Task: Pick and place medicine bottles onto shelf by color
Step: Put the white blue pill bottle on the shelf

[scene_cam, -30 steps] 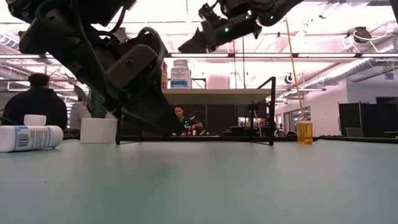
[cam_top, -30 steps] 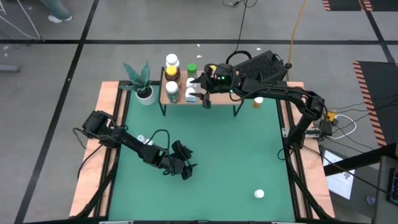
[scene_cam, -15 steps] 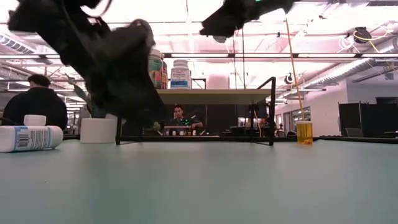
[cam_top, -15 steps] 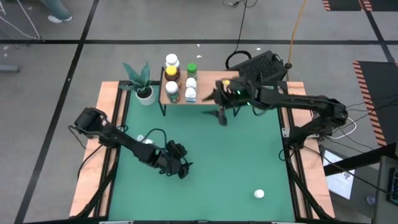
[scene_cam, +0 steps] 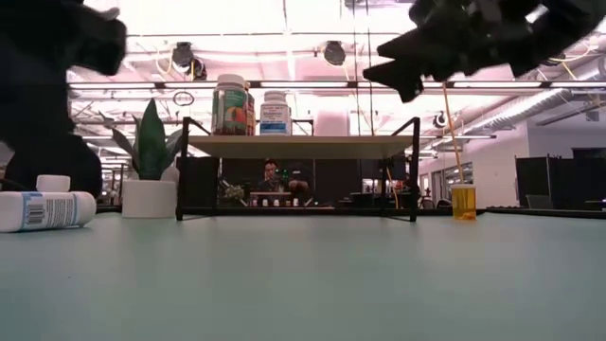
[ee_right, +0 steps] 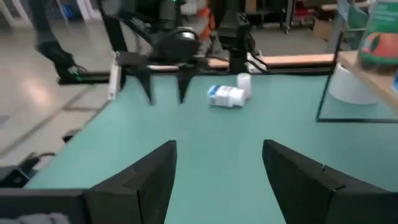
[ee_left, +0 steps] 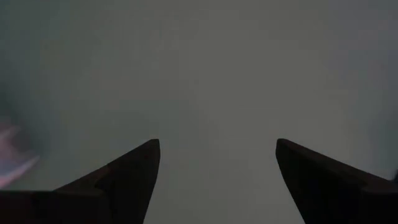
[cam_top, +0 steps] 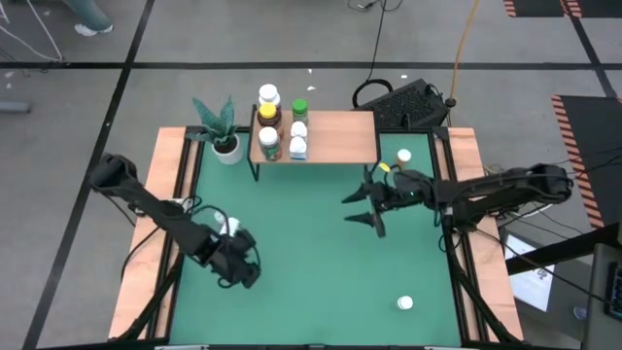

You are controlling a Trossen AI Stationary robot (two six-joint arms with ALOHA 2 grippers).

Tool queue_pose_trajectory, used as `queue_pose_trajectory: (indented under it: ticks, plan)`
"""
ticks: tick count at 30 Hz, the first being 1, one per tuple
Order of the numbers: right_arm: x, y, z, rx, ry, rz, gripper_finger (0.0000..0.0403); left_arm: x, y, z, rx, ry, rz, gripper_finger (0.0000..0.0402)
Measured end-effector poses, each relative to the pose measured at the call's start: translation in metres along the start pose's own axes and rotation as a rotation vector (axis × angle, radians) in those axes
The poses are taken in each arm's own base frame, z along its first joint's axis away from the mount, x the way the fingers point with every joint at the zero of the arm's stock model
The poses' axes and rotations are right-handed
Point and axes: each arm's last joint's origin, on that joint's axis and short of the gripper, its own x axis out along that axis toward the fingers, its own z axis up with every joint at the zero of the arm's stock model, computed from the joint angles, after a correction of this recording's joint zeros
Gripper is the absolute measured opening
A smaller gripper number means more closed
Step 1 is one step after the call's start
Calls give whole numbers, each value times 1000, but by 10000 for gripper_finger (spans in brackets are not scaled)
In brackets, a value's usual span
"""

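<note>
The light-wood shelf [cam_top: 335, 136] stands at the table's far edge, with several medicine bottles on its left part: amber [cam_top: 268, 95], green [cam_top: 299, 107] and white-and-blue [cam_top: 297, 148]. An orange bottle [cam_top: 403, 157] stands on the table to the right of the shelf. A white-and-blue bottle [ee_right: 227, 95] lies on its side near the left edge. A white-capped bottle [cam_top: 405, 303] stands near the right front. My right gripper [cam_top: 362, 216] hovers open, nearer than the shelf's right end. My left gripper [cam_top: 241, 275] is open over the left half of the table.
A white pot with a green plant [cam_top: 225, 146] sits left of the shelf. The right half of the shelf board is bare. A dark keyboard-like object [cam_top: 408, 105] lies beyond the far edge. People sit in the room behind the table [scene_cam: 275, 175].
My right gripper has drawn back from the bottles on the shelf, moving toward the near and right edges, and stays open. My left gripper has moved toward the table's left edge. The bottles on the shelf have stayed in place.
</note>
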Motion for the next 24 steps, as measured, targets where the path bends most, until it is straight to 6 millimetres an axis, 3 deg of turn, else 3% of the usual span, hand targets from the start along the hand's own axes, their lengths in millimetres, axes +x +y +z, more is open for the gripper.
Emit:
queue_pose_trajectory:
  ticks: [4, 12, 18, 24]
  plan:
    - [-3, 6, -17, 6, -23, -51, 231, -13, 13, -5, -114, 42, 93, 321]
    - [-4, 7, -21, 7, -12, -71, 231, -20, 32, -11, -183, 123, 271, 321]
    - [-4, 7, -19, 8, -23, -70, 231, -24, 47, -10, -190, 55, 429, 321]
    - [-4, 7, -20, 16, -23, -69, 231, -14, 55, -8, -190, -24, 427, 321]
